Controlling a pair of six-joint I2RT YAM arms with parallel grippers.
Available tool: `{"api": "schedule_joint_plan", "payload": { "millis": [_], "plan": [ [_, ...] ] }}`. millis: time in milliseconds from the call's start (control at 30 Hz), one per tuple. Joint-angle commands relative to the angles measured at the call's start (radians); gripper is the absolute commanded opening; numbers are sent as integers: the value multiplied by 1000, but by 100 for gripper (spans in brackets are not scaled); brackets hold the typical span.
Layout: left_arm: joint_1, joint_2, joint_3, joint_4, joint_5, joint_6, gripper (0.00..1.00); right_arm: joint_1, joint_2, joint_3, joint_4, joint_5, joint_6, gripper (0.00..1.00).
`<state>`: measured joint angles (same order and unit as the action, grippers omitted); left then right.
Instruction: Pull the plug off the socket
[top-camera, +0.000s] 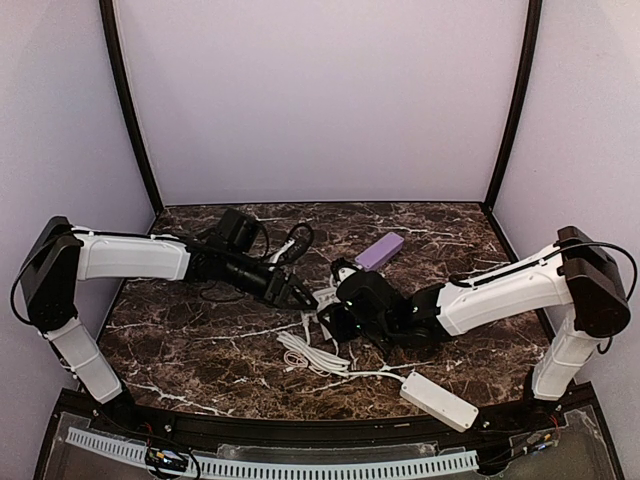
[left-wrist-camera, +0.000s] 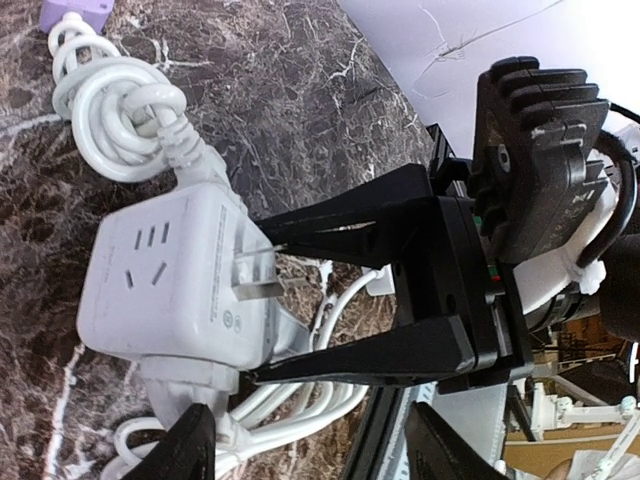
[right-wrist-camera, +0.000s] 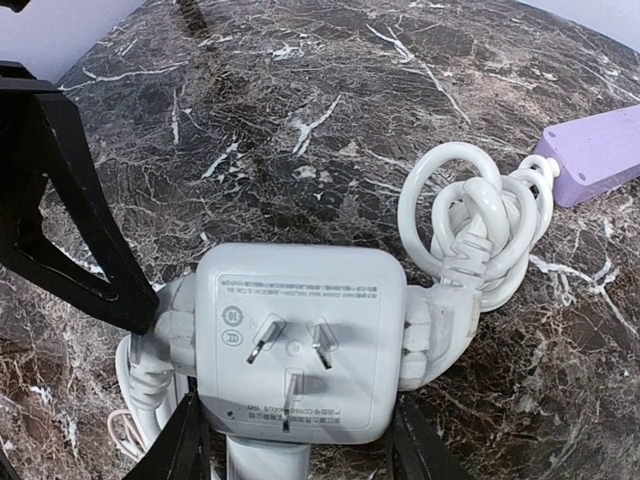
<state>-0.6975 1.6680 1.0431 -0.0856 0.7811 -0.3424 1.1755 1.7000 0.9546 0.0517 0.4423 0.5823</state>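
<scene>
Socket (right-wrist-camera: 295, 330) at table (top-camera: 190, 350) centre, R gripper (left-wrist-camera: 255, 303) approx half-open & clamped on its sides; L gripper (top-camera: 302, 297) part-open, touching plug (right-wrist-camera: 166, 330) in socket's left face, can't tell if gripped.

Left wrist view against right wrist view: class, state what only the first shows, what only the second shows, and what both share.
Only the left wrist view shows the outlet face of the socket and the whole right gripper closed on it. Only the right wrist view shows a finger of the left gripper from outside, beside the socket, and the prongs head-on. Both share the socket, its prongs, the coiled cord, the purple block and the table.
</scene>
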Motion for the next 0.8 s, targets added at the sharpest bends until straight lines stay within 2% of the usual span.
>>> {"api": "schedule_joint_plan", "payload": {
  "millis": [0,100,200,333,533,767],
  "plan": [
    [36,-29,-35,22,-87,4,53,19,-2,-1,76,-7,12,0],
    [38,-63,-67,119,-32,-22,51,18,-5,-2,77,-4,13,0],
    [44,-94,-95,177,-23,-37,56,19,-9,-5,79,-2,14,0],
    [53,-90,-83,123,-67,-25,57,19,-13,-7,79,-3,13,0],
    [53,-10,-55,94,-17,-51,50,21,-12,3,78,-3,10,0],
    [53,38,-39,61,20,-61,51,22,-10,10,78,-5,3,0]
  ]
}}
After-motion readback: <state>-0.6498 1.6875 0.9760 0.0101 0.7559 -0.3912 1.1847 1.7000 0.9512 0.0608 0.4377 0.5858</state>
